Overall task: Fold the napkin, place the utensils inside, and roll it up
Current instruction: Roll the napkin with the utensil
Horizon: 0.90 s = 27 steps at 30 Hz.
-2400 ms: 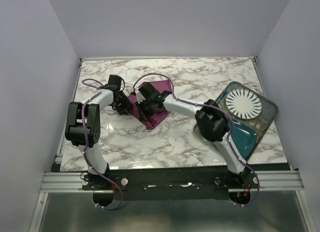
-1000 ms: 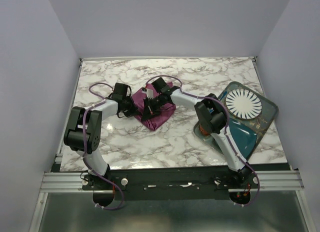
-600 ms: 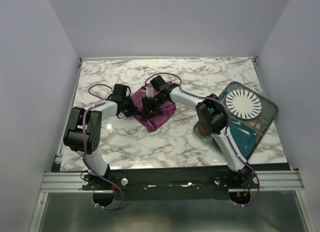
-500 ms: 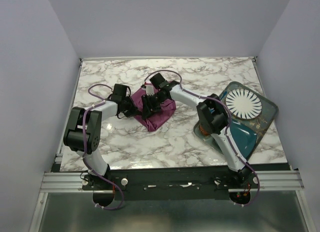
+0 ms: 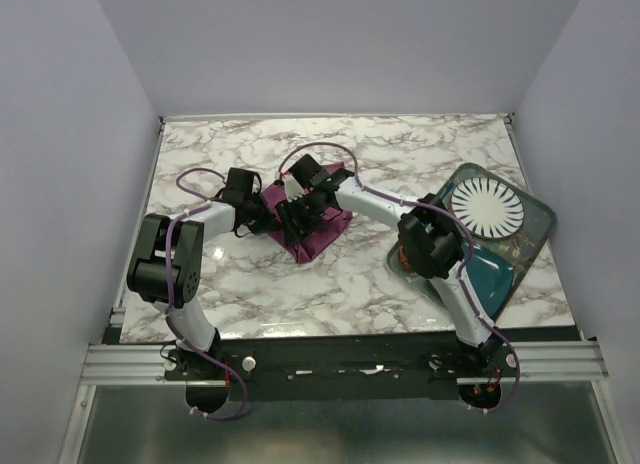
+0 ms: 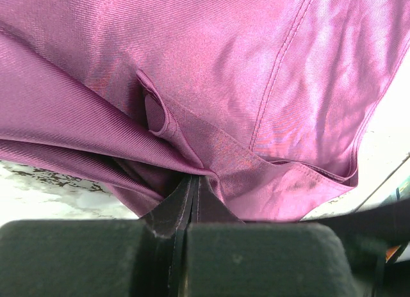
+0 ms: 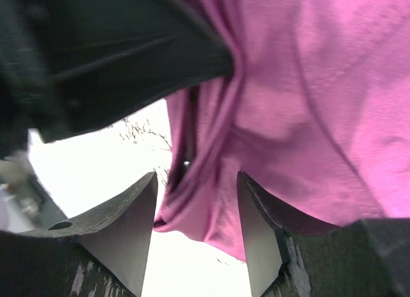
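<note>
The napkin [image 5: 310,244] lies bunched in a rough diamond on the desk [image 5: 350,294], left of centre, its near corner pointing at the arms. The left tool [image 6: 189,189] is at its left edge, jaws pressed together on a pinch of layered cloth where several folds meet. Just right of it, the right tool [image 7: 195,226] hovers over the same edge with its jaws apart and nothing between them but a loose hem below.

The step looks like squaring up the fold. To do it well, the left pinch should hold all the layers as an anchor. The right tool should take a free corner, not the thick bunch, and draw it out low and flat so the creases smooth away. The two tools sit very close, so any reach should go away from the left one to avoid a bump.

No knife shows in any view; I cannot tell where it is.

At the right, the tray [image 5: 548,224] holds a teal mat [image 5: 485,274] at its near end and a white plate [image 5: 487,209] at its far end; nothing lies on the plate.
</note>
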{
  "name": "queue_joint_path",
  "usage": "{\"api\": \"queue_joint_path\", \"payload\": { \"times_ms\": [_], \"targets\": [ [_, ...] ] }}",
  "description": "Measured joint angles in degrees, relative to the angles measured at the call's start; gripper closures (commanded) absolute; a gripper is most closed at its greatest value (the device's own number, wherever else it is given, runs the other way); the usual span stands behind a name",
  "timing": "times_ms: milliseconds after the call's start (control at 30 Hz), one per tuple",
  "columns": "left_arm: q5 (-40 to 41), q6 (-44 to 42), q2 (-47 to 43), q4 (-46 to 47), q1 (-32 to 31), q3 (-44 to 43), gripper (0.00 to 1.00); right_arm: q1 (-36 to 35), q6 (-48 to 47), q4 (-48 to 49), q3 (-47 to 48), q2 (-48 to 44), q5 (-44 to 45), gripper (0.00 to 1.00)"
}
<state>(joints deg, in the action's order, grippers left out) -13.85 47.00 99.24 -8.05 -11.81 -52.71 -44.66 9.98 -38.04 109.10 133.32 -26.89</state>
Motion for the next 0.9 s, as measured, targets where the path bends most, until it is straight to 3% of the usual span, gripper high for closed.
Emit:
{"api": "queue_joint_path", "payload": {
  "times_ms": [267, 533, 733, 900],
  "targets": [
    [-0.02, 0.04, 0.04, 0.04, 0.00, 0.00, 1.00, -7.13, -1.97, 2.19, -0.83, -2.58, 15.17, 0.33],
    [-0.04, 0.26, 0.04, 0.02, 0.00, 0.00, 1.00, -10.43, -4.46, 2.16, -0.83, -2.47, 31.28, 0.37],
    [-0.07, -0.04, -0.26, -0.13, 0.09, 0.00, 0.99, -11.02, -4.52, 2.32, -0.85, -2.47, 35.54, 0.43],
    [1.20, -1.73, -2.25, -3.26, 0.59, 0.02, 0.73, -11.34, -4.20, 3.56, -1.60, -2.51, 34.82, 0.46]
  ]
}}
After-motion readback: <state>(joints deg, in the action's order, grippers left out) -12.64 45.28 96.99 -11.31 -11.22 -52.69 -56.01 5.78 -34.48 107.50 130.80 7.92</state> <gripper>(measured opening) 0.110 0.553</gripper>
